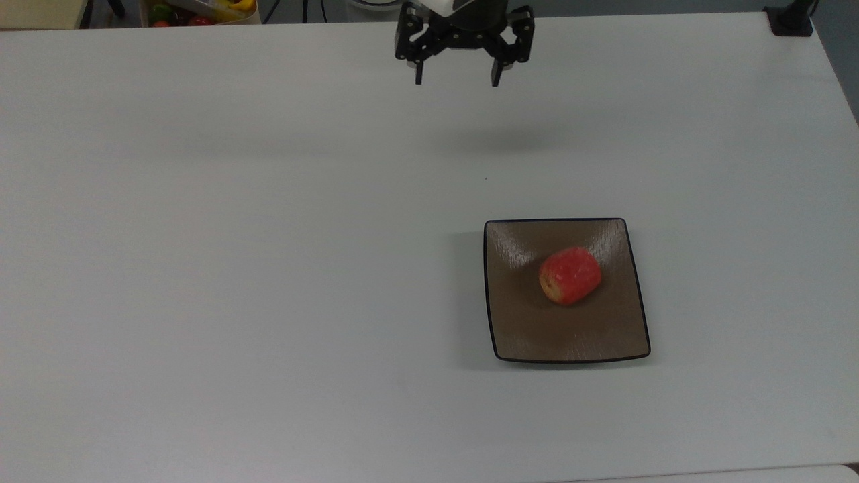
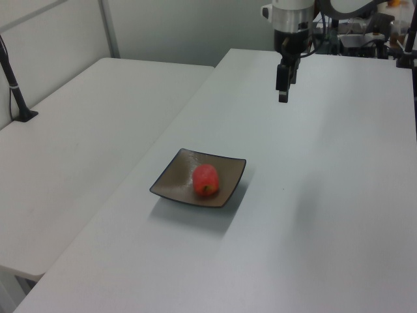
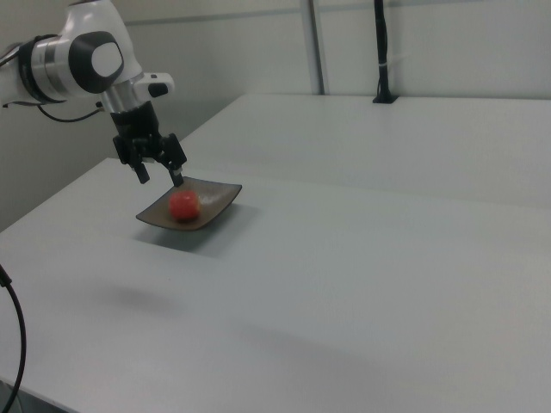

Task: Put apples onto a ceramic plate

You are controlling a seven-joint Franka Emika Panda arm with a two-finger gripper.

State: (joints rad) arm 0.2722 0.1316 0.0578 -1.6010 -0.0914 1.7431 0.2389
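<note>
A small red apple [image 1: 569, 275] lies on the square brown ceramic plate [image 1: 530, 329], near its centre. The same apple [image 2: 206, 179] on the plate [image 2: 174, 182] appears in the left view, and the apple [image 3: 182, 205] rests on the plate [image 3: 219, 200] in the right view. My gripper [image 1: 457, 82] hangs open and empty high above the table, far from the plate toward the top view's upper edge. It is also the gripper [image 2: 283, 96] in the left view and the gripper [image 3: 160, 180] in the right view.
The white table [image 1: 268, 268] spreads wide around the plate. A bin of coloured items [image 1: 194, 10] sits beyond the table's far edge at the top view's upper left. A black post [image 2: 16, 98] stands on a second table at the left view's left.
</note>
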